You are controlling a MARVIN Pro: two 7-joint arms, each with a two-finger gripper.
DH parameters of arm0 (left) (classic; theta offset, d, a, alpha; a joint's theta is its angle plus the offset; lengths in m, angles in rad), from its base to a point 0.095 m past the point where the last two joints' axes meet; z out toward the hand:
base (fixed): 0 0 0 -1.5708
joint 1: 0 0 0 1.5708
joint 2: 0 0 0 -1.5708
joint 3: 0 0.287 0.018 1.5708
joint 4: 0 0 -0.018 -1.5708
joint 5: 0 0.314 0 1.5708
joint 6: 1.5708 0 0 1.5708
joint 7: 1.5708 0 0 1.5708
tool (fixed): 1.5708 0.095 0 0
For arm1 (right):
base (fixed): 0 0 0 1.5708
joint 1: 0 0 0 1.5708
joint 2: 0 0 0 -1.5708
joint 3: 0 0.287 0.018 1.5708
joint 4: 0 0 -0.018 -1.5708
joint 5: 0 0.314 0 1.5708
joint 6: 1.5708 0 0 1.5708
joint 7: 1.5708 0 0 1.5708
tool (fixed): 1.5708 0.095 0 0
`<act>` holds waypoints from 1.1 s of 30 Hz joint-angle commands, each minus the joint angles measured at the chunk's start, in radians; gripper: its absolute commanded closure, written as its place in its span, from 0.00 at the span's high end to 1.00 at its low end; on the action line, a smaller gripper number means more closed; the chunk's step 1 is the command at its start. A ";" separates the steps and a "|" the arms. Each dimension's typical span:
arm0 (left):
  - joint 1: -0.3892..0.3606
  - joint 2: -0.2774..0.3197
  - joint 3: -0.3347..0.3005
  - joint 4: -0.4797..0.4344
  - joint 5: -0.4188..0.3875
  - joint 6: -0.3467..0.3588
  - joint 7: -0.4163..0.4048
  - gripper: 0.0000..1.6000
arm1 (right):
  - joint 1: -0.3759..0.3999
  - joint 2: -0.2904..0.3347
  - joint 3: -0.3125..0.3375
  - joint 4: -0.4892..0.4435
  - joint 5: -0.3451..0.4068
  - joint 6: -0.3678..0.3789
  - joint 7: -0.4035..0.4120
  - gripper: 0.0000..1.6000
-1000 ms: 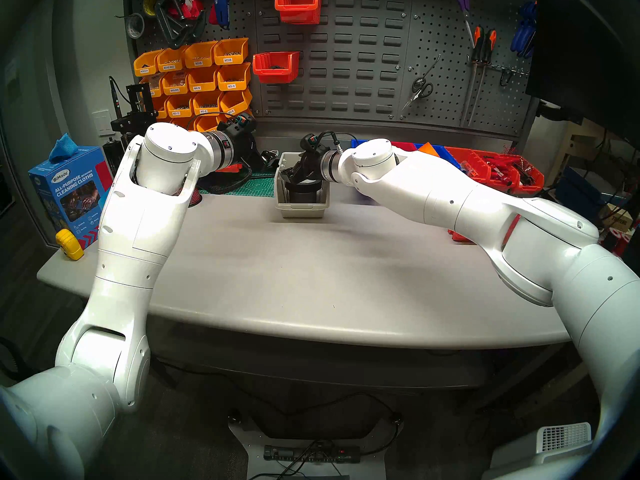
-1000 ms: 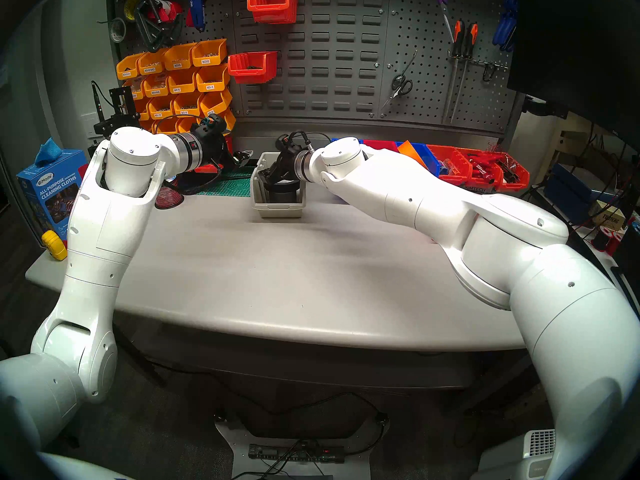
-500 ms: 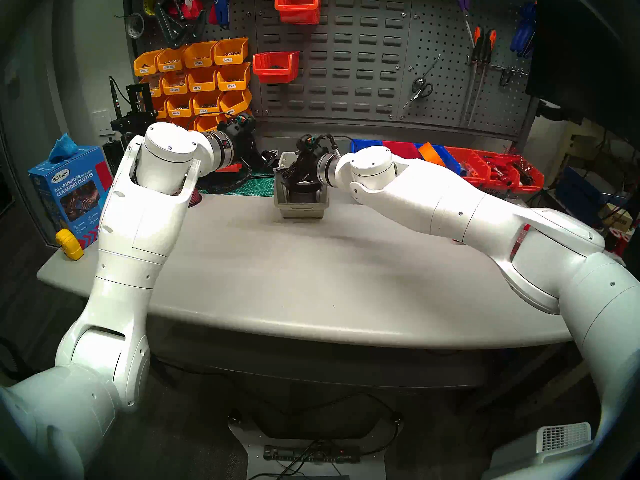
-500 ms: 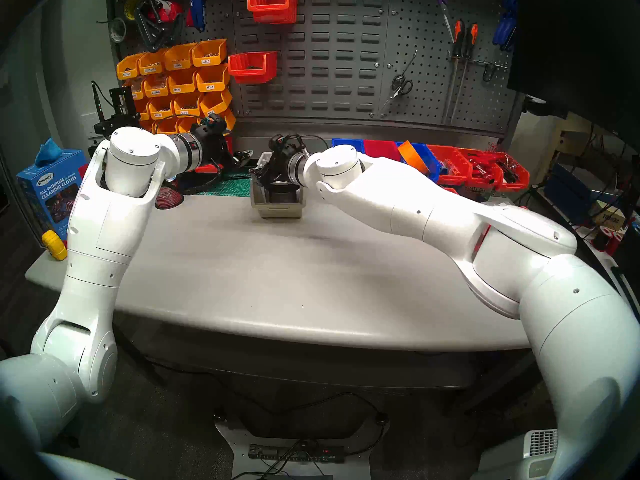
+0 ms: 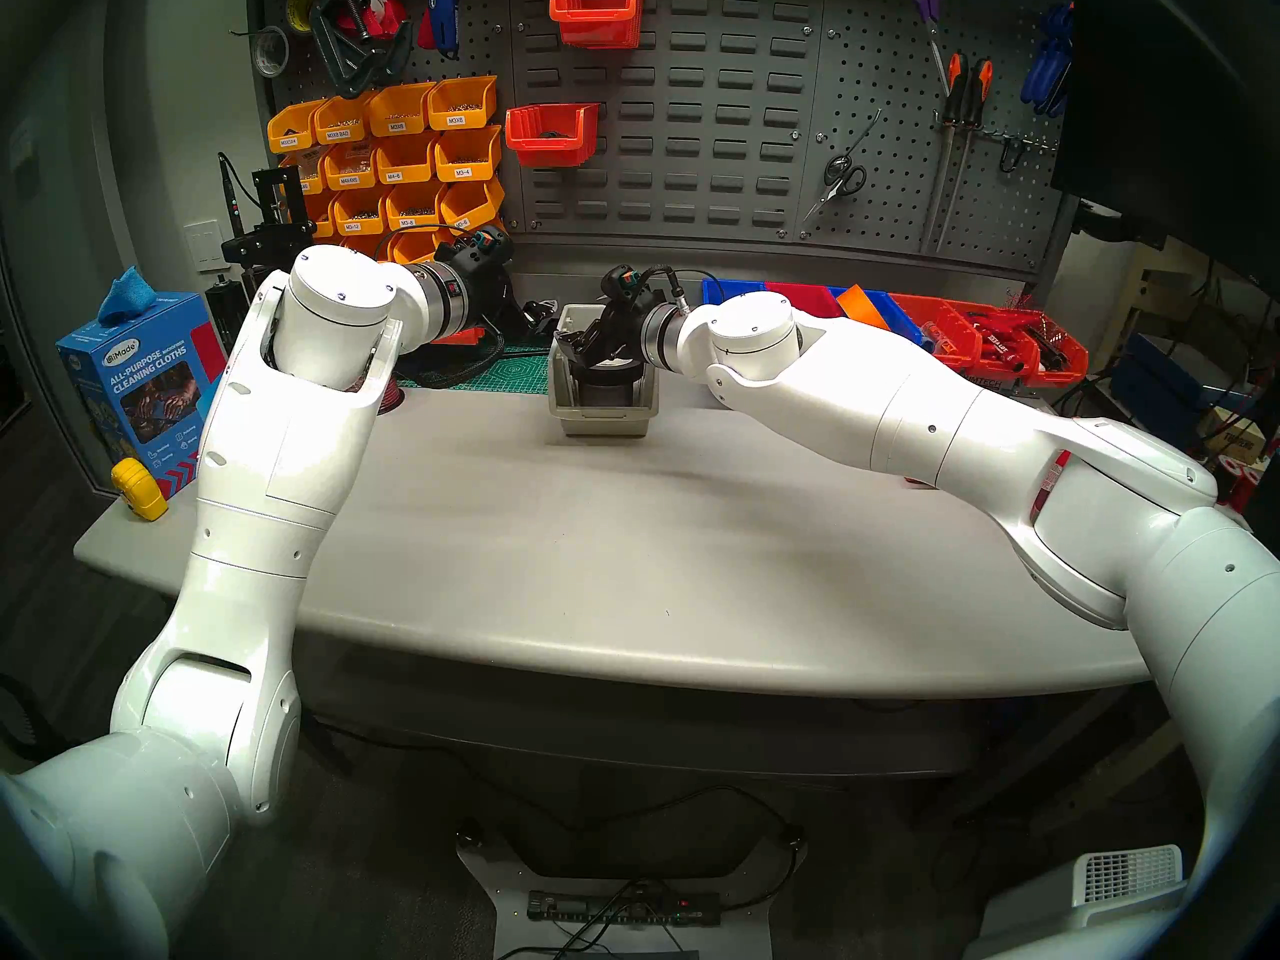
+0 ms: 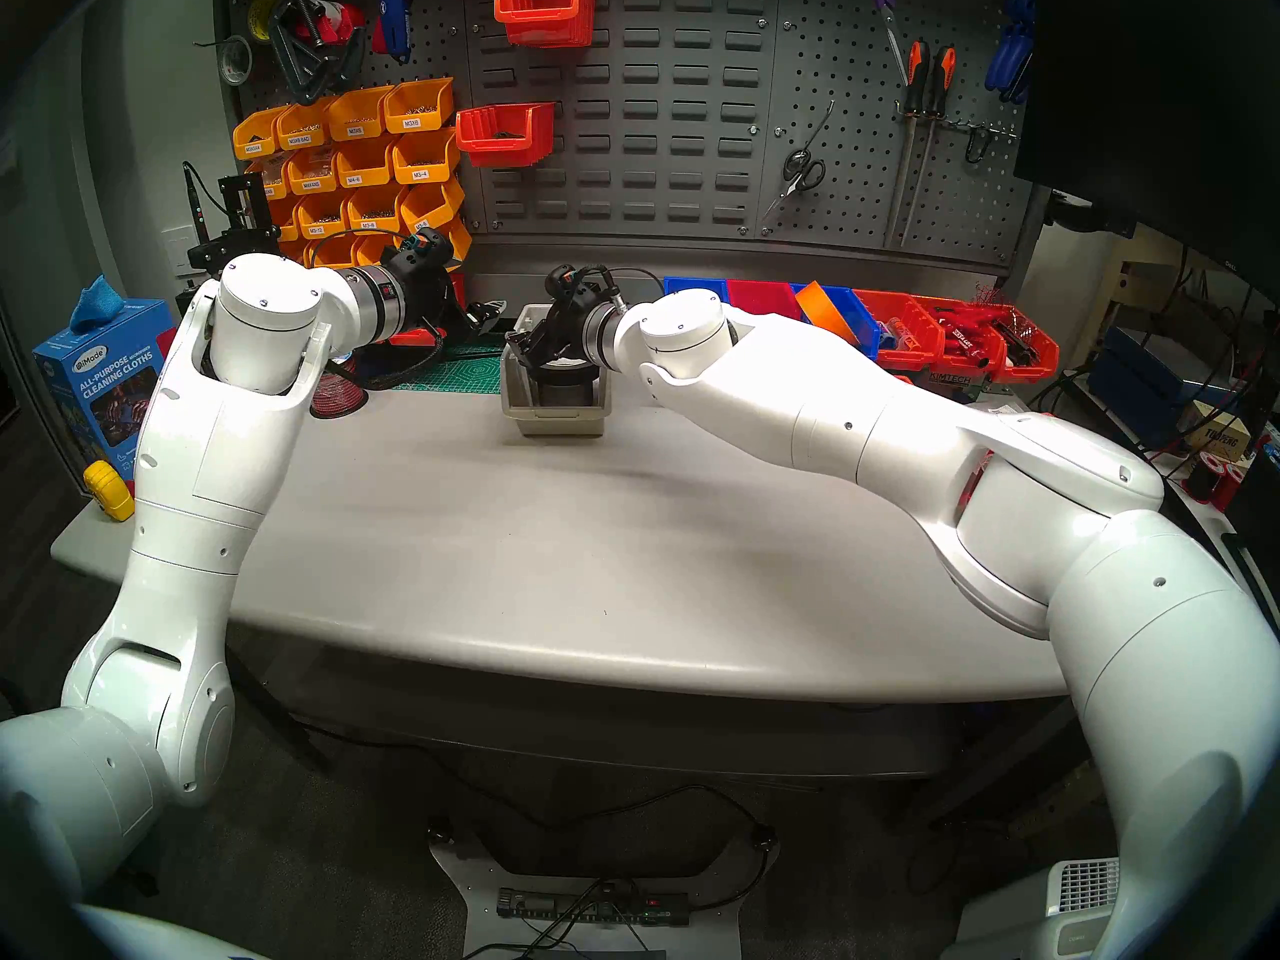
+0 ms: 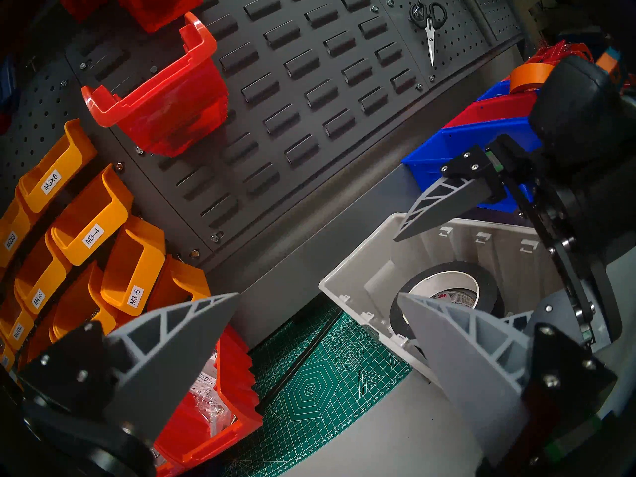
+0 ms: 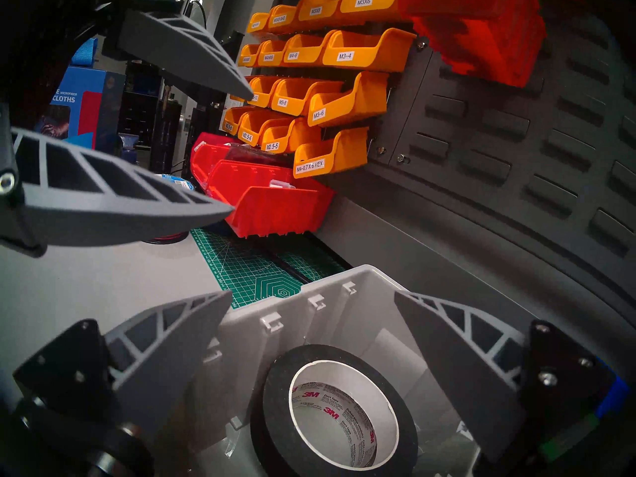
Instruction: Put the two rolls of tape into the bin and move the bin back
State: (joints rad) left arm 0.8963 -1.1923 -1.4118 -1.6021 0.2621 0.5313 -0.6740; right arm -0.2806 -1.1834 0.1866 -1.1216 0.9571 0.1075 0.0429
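Black tape, a wide roll with a white core, lies flat in the beige bin directly under the right gripper, whose fingers stand wide and empty over the rim, probably because the roll is already dropped. Whether the silver roll lies beneath it I cannot tell. Beside it to the left, the left gripper hangs wide and empty too, leaving the bin free to be pushed back.

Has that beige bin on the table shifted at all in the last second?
No. The bin sits where it did a second ago, with its left wall still meeting the right end of the green cutting mat at the same spot.
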 commanded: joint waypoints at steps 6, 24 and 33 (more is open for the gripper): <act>-0.035 -0.042 -0.017 -0.022 -0.012 0.061 0.015 1.00 | 0.008 0.057 0.008 -0.070 -0.008 0.010 -0.039 1.00; -0.056 -0.116 -0.090 -0.059 -0.079 0.215 0.036 1.00 | -0.007 0.074 -0.010 -0.179 -0.045 0.091 -0.213 1.00; -0.046 -0.144 -0.122 -0.083 -0.110 0.290 0.045 1.00 | -0.045 0.074 0.020 -0.230 -0.007 0.111 -0.329 1.00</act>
State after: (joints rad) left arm 0.8636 -1.3096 -1.5098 -1.6535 0.1715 0.7932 -0.6333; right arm -0.3014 -1.1062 0.1687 -1.3071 0.9196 0.2178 -0.1978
